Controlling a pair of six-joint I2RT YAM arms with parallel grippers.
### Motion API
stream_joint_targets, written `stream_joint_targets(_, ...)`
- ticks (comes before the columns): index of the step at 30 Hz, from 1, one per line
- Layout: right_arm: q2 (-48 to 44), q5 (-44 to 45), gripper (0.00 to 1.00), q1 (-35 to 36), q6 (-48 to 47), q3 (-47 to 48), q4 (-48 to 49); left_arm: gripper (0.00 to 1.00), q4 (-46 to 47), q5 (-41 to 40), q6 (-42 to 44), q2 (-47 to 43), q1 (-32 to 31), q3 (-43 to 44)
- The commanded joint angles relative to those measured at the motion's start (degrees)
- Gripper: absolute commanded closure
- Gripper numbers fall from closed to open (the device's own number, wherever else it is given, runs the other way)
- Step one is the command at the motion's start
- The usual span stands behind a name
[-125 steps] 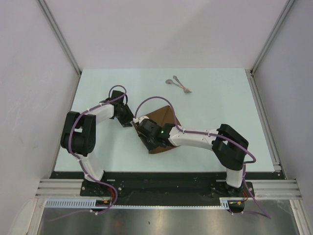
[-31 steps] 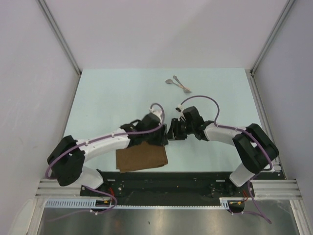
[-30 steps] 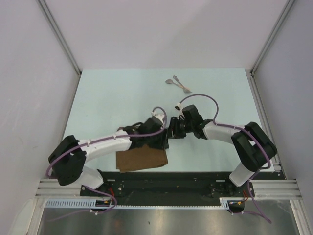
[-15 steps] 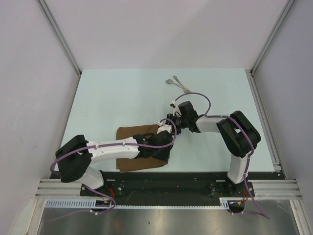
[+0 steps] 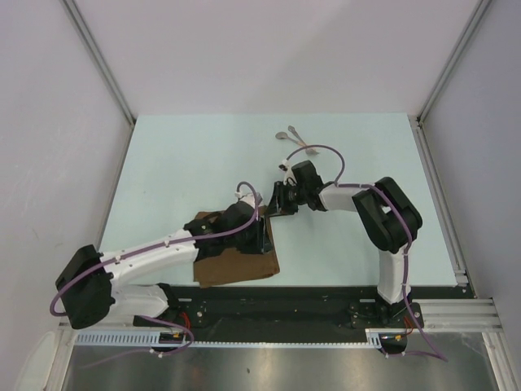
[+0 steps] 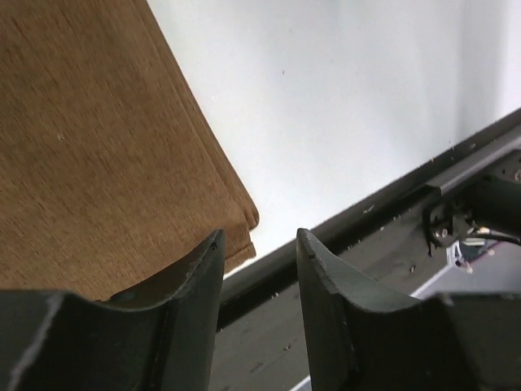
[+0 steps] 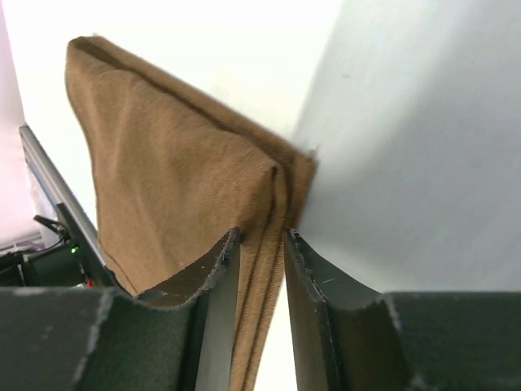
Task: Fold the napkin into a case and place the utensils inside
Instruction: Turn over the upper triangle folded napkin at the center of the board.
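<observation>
The brown napkin (image 5: 236,262) lies folded in several layers near the table's front edge. It also shows in the left wrist view (image 6: 98,147) and the right wrist view (image 7: 171,163). My right gripper (image 5: 274,204) is at its far right corner, and its jaws (image 7: 262,235) are closing on the layered cloth edge. My left gripper (image 5: 254,232) is above the napkin's right part. It is open and empty (image 6: 259,238), with the cloth's near corner beside its left finger. The two silvery utensils (image 5: 295,138) lie crossed at the back of the table.
The table's black front rail (image 6: 383,216) runs just past the napkin's near corner. Grey walls enclose the pale table (image 5: 187,163) on three sides. The two arms stand close together at the middle of the table.
The napkin went from a diamond at mid table to a folded rectangle near the front edge. The left arm swung over it, and the right gripper moved to its far right corner.
</observation>
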Motion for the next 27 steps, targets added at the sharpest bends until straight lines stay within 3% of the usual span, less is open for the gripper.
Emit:
stream_joint_targets(1,0.9,0.8,0.68,-1.4,-2.6,2.2,-1.5,0.56,3.8,5.7,-3.7,-4.1,2.2,-3.3)
stream_joint_targets(9,2.4,-2.6,0.72,-3.3,-0.6,2.3,1.1,0.62,5.6,8.9,-3.6,-4.4,3.8,-5.1)
stream_joint_targets(12,3.9,-3.6,0.77,-3.2,0.3,3.3,1.5,0.48,5.1,8.4,-3.2,-0.4,2.1,-3.9)
stream_joint_targets(14,4.4,-3.9,0.79,-2.9,0.8,3.3,2.2,0.45,-0.5,3.6,-2.4,3.6,-0.5,0.5)
stream_joint_targets(19,5.7,-4.6,0.8,-2.8,2.0,3.5,3.8,0.49,-7.8,-3.7,-0.7,10.5,-5.8,8.9)
stream_joint_targets(24,6.1,-3.7,0.8,-2.4,1.5,4.0,3.0,0.49,-10.8,-4.5,1.4,17.7,-8.2,13.4)
stream_joint_targets(27,6.3,-3.8,0.8,-2.4,1.6,3.8,3.0,0.54,-12.7,-6.3,2.3,19.6,-9.8,15.0)
